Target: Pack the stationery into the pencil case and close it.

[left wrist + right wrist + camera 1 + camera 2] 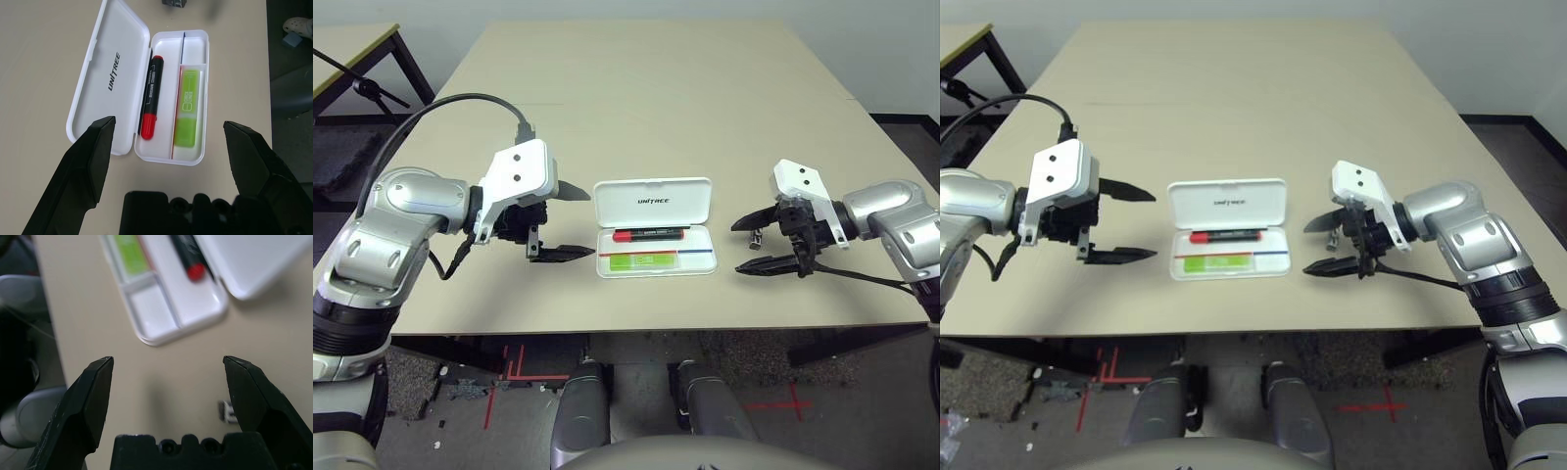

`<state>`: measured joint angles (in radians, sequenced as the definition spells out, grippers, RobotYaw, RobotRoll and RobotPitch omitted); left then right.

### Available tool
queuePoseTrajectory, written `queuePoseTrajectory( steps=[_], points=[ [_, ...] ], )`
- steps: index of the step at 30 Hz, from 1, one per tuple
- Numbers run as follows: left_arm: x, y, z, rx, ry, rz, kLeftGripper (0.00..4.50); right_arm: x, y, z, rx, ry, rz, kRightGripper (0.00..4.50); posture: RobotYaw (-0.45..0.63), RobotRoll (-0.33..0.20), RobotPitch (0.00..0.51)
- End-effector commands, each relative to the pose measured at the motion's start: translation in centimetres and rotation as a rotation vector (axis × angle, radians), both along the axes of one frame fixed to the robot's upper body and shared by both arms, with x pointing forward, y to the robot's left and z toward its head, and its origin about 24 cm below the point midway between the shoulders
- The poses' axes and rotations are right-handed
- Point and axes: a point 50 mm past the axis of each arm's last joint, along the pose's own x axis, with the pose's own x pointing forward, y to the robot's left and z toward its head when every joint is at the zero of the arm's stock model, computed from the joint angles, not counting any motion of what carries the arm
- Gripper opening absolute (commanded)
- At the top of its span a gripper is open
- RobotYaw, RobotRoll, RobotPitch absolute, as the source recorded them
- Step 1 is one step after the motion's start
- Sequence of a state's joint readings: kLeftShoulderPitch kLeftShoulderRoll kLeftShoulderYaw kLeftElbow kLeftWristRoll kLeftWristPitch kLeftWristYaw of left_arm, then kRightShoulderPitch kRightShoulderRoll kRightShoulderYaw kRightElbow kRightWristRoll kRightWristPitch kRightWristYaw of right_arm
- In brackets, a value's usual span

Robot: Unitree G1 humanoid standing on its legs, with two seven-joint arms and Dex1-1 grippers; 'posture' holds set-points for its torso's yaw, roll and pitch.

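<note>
The big beige table [636, 108] takes up the scene, and in the middle of its near part lies the white pencil case [654, 227] — lid flat back, wide open. On either side hang the two arms: the left gripper [560, 221] just beside the case's left end, fingers spread wide and holding nothing; the right gripper [766, 245] near its right end, fingers just as far apart, also holding nothing. Inside the tray, the red marker [648, 234] lies along the hinge side, the green highlighter [640, 260] in the front strip. Down by the right gripper — a small silver piece [227, 411] on the table.
</note>
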<state>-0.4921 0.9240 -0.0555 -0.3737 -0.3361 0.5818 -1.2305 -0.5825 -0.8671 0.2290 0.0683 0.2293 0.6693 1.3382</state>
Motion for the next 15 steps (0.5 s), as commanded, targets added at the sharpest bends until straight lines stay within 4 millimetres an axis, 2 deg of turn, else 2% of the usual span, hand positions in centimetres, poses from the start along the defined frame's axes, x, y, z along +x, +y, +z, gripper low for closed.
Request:
queuePoseTrajectory(
  steps=[1,5,10,15],
  points=[
    [-0.2,-0.2,-0.7,0.000,0.021,0.001,4.46,0.7,0.2,1.3,0.008,-0.024,-0.165,4.50,0.00,0.000,0.128],
    [-0.3,-0.4,-0.8,-0.008,0.030,-0.003,4.46,1.6,-0.6,2.1,0.041,0.002,-0.502,4.50,0.00,0.000,0.133],
    [-0.3,-0.6,-1.2,-0.005,0.040,-0.015,4.46,1.1,-0.3,1.7,0.076,0.064,-0.704,4.50,-0.02,0.000,0.140],
    [0.0,-1.0,-1.6,0.002,0.043,-0.028,4.46,0.4,0.4,0.1,0.068,0.109,-0.855,4.50,-0.03,0.000,0.145]
  ],
)
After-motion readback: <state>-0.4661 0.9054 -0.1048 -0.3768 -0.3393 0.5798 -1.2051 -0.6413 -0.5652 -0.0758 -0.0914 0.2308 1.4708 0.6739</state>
